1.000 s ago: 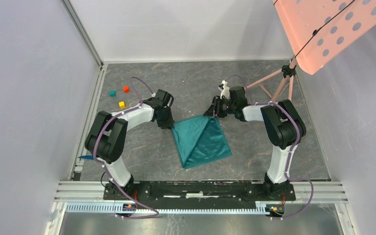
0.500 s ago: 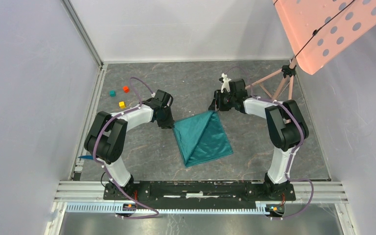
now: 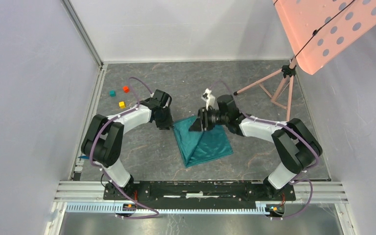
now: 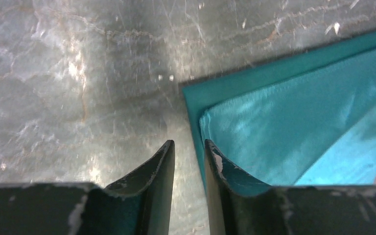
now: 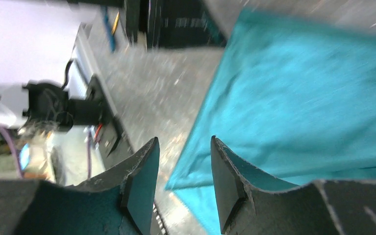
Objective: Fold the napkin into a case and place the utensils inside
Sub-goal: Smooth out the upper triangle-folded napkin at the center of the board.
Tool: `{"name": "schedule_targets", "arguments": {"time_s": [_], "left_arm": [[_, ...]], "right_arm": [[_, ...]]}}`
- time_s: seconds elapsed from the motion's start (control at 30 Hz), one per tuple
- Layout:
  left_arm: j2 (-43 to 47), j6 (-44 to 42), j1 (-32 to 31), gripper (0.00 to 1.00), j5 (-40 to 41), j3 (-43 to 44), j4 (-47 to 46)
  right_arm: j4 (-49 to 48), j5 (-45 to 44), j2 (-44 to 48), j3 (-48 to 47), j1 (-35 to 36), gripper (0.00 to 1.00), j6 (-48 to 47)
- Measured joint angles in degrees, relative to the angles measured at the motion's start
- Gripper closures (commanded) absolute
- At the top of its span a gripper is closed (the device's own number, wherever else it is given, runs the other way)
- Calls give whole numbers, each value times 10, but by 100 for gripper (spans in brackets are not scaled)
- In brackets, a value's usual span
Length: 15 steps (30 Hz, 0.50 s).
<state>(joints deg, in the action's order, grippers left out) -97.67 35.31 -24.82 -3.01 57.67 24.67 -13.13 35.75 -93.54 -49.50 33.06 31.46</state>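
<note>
The grey table [image 3: 147,152] fills the middle of the top view, with a pink perforated stand [image 3: 323,29] in the upper right. The napkin [image 3: 206,144] lies at centre, partly folded into a kite shape with a crease running down it. It is no case yet, so the folding step is in hand and loading the utensils waits.

The right gripper [image 3: 196,126] hangs over the napkin's upper corner. Its wrist view, blurred, shows the fingers [image 5: 144,166] parted and the cloth's edge [image 5: 298,98] below them, with nothing pinched. The left gripper [image 3: 166,123] sits at the napkin's left corner. Its fingers [image 4: 162,164] stand a narrow slit apart with bare table between them, and the right-hand one overlaps the cloth's border [image 4: 284,132].

A second ago the right gripper stood at the napkin's upper corner. It has since swung left and up over the cloth, its fingers spreading. The left gripper has hardly moved.

Next, I judge, a free edge needs pinching and carrying across while the other side is pinned.

Three small cubes [image 3: 122,104] sit in the upper left. A blue sliver [image 3: 84,157] at the left edge may be a utensil. No spoon shows.
</note>
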Motion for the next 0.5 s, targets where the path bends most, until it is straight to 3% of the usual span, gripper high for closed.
{"name": "schedule_targets", "arguments": {"time_s": [0.13,0.33,0.5], "left_arm": [[49,-14,1,54,-16,1,40],[71,-14,4,74,-103,20,27],[-5,-9,4,79,-157,32,-12]], "right_arm": [[-71,46,0,73,41,51,66],[-181,65,-1,151,48,52,141],[-246,65,-3,168,81,60,178]]}}
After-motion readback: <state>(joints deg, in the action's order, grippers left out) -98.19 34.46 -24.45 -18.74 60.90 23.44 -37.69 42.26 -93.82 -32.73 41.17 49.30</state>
